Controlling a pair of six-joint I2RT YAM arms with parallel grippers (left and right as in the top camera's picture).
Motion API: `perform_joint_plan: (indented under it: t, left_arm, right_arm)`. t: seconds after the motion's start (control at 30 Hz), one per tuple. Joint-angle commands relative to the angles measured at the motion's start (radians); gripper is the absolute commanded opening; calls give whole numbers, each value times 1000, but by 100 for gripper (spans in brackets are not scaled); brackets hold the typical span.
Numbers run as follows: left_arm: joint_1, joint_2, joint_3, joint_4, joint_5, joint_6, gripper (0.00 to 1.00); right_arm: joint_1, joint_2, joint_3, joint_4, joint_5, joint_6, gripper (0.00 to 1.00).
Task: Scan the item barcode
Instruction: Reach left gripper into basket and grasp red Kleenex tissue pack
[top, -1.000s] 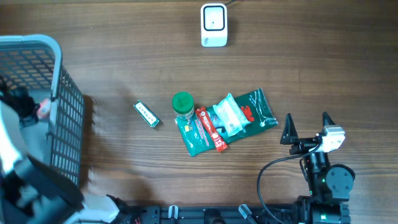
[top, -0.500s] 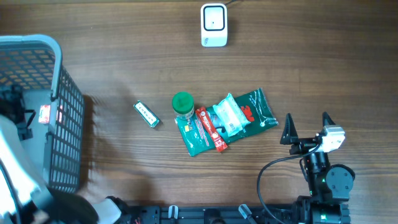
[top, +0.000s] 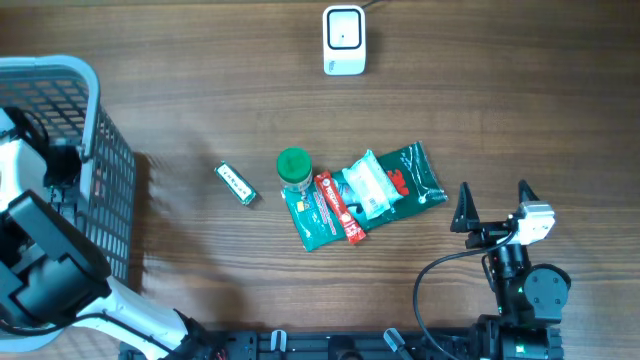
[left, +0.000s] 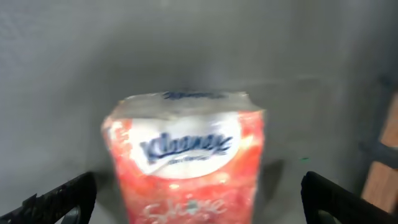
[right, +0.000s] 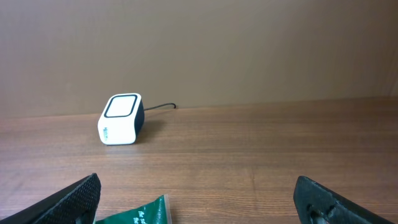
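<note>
On the overhead view my left arm (top: 45, 260) reaches down into the grey basket (top: 60, 64) at the left edge. A second ago it was shut and empty beside a red-and-white pack in there, and now it is open. The scanner (top: 343, 40) sits alone at the far side of the tabletop (top: 200, 90). The green-capped bottle (top: 293, 165), the heap of pouches (top: 370, 190) and a small green pack (top: 236, 184) lie mid-table, untouched. The right claw (top: 494, 190) waits near the bottom right, spread wide. From the left wrist I see the tissue pack (left: 186, 155) lying on the basket floor, and the left claw (left: 200, 202) has sprung fully wide. Its fingertips sit out at the lower corners, clear of the pack on both sides, so the item is not yet held. From the right wrist I look past wide-open jaws at the scanner and bare wood, with just a corner of a green pouch at the bottom edge. My read is that this item is about to be picked up — the next job is closing on it and lifting it out.
</note>
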Motion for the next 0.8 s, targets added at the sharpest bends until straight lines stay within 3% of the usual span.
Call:
perform_joint_plan:
  t: [0.0, 0.03, 0.07, 0.1, 0.13, 0.3, 0.47, 0.63, 0.77]
  left_arm:
    - [-15, 65, -2, -13, 5, 22, 90]
    - [-16, 65, -2, -22, 5, 25, 75]
    - [-16, 64, -2, -32, 5, 25, 66]
    - [-15, 64, -2, -43, 5, 24, 45]
    - [-15, 64, -2, -48, 5, 24, 34]
    - [-10, 51, 17, -54, -1, 57, 38]
    - [28, -11, 201, -239, -66, 98, 37]
    - [53, -153, 463, -442, -81, 98, 37]
    - [18, -344, 541, -499, -11, 93, 35]
  right_arm:
    - [2, -3, -1, 2, 6, -6, 100]
    - [2, -3, -1, 2, 6, -6, 100]
    - [2, -3, -1, 3, 6, -6, 100]
    - [2, -3, -1, 3, 6, -6, 100]
    - [2, -3, -1, 2, 6, -5, 100]
    - [2, -3, -1, 2, 6, -6, 100]
    - [2, -3, -1, 2, 6, -5, 100]
    - [2, -3, -1, 2, 6, -6, 100]
    - [2, -3, -1, 2, 6, -5, 100]
